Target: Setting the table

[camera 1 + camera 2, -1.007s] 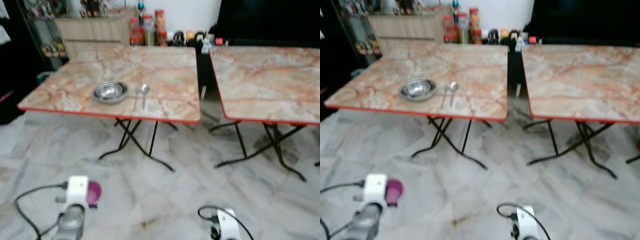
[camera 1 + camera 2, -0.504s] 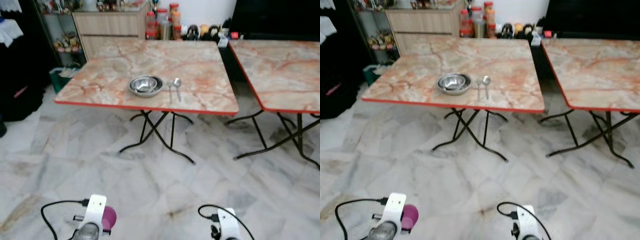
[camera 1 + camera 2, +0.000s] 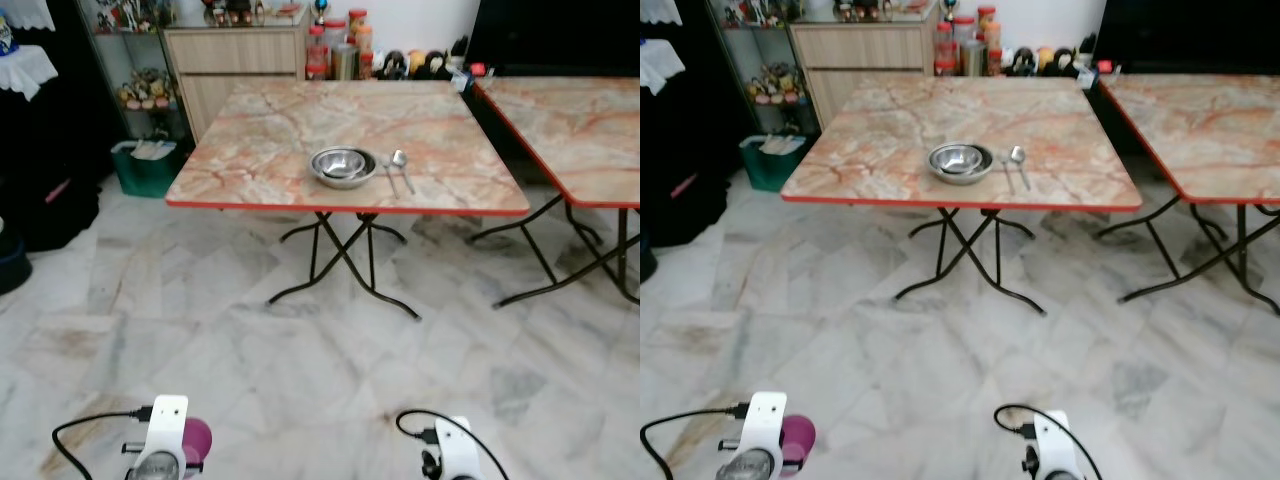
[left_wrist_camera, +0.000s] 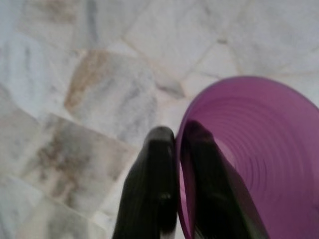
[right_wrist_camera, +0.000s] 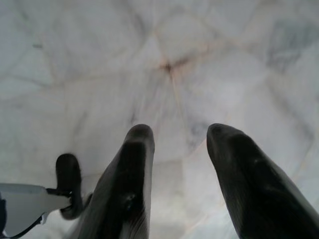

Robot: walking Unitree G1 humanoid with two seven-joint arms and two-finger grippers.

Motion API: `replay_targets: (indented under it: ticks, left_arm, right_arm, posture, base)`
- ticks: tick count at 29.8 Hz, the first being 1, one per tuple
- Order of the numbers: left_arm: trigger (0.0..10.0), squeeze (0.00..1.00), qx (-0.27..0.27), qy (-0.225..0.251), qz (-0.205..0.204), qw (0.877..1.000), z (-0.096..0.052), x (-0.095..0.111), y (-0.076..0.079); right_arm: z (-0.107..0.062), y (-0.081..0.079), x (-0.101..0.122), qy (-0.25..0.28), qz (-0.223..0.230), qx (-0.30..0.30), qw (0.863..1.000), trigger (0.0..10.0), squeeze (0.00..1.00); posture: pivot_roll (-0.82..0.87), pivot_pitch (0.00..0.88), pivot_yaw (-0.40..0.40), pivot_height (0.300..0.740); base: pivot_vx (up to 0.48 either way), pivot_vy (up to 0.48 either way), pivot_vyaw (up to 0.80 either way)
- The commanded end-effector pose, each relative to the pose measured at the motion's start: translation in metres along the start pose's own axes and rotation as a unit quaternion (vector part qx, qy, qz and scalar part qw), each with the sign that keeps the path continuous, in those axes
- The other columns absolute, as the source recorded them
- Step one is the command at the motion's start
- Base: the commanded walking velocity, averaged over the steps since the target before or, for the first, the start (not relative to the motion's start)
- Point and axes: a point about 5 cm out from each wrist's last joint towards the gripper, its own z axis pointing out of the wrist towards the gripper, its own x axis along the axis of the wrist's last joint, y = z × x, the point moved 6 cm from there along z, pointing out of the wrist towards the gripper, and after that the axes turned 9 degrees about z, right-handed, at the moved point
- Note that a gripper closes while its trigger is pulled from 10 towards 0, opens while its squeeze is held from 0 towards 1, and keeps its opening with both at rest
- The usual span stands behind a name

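Purple cup (image 4: pixel 259 159), seemingly plastic, pinched by left gripper (image 4: pixel 177 142); right gripper (image 5: pixel 177 132) spread, idle.

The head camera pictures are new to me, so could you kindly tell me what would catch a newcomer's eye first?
A marble-patterned folding table with a red edge stands ahead on the pale marble floor, bearing a steel bowl with a spoon just to its right. Low down on the robot's left, the left gripper pinches the rim of a purple cup, while the right gripper hangs open over the floor.
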Motion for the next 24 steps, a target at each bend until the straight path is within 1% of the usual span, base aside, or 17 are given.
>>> replay_targets:
  ticks: [1, 3, 5, 10, 13, 15, 19, 21, 24]
  left_arm:
    - [10.0, 0.00, 0.009, -0.012, -0.014, 1.000, -0.002, -0.012, -0.003]
    - [10.0, 0.00, 0.012, -0.010, -0.019, 1.000, -0.003, -0.013, -0.003]
    - [10.0, 0.00, 0.016, -0.009, -0.034, 0.999, -0.003, -0.013, -0.005]
    - [10.0, 0.00, 0.018, -0.007, -0.042, 0.999, -0.001, -0.009, -0.009]
    - [10.0, 0.00, 0.015, 0.001, -0.076, 0.997, -0.001, -0.004, -0.009]
    - [10.0, 0.00, 0.015, 0.005, -0.078, 0.997, -0.001, -0.002, -0.009]
    - [10.0, 0.00, 0.016, 0.003, -0.075, 0.997, 0.000, -0.003, -0.009]
    - [10.0, 0.00, 0.010, 0.000, -0.067, 0.998, -0.001, -0.003, -0.006]
    - [10.0, 0.00, 0.010, -0.003, -0.068, 0.998, -0.001, -0.005, -0.004]
  right_arm:
    - [0.000, -0.004, 0.002, 0.002, 0.006, 0.002, 1.000, 10.0, 0.00]
    - [0.001, -0.004, 0.002, 0.001, 0.003, 0.003, 1.000, 10.0, 0.00]
    - [0.001, -0.004, 0.002, 0.001, 0.004, 0.003, 1.000, 10.0, 0.00]
    - [0.001, -0.005, 0.003, 0.003, 0.007, 0.004, 1.000, 10.0, 0.00]
    - [0.001, -0.004, 0.002, 0.001, 0.003, 0.003, 1.000, 10.0, 0.00]
    - [0.001, -0.004, 0.002, 0.001, 0.004, 0.003, 1.000, 10.0, 0.00]
    - [0.001, -0.004, 0.002, 0.002, 0.006, 0.003, 1.000, 10.0, 0.00]
    - [0.001, -0.004, 0.003, 0.003, 0.005, 0.004, 1.000, 10.0, 0.00]
    - [0.001, -0.004, 0.003, 0.004, 0.007, 0.003, 1.000, 10.0, 0.00]
  posture:
    - [-0.01, 0.000, 0.028, 0.740]
    - [0.00, 0.000, 0.026, 0.740]
    - [0.00, 0.000, 0.029, 0.740]
    - [0.00, 0.000, 0.031, 0.740]
    - [-0.01, 0.000, 0.028, 0.740]
    - [-0.01, 0.000, 0.028, 0.740]
    - [-0.01, 0.000, 0.031, 0.740]
    - [-0.02, 0.000, 0.033, 0.740]
    - [-0.02, 0.000, 0.032, 0.740]
  base:
    - [0.000, 0.000, 0.00]
    - [0.000, 0.000, 0.00]
    - [0.000, 0.000, 0.00]
    - [0.000, 0.000, 0.00]
    - [0.000, 0.000, 0.00]
    - [0.000, 0.000, 0.00]
    - [0.282, 0.000, 0.00]
    - [0.287, 0.000, 0.00]
    - [0.284, 0.000, 0.00]
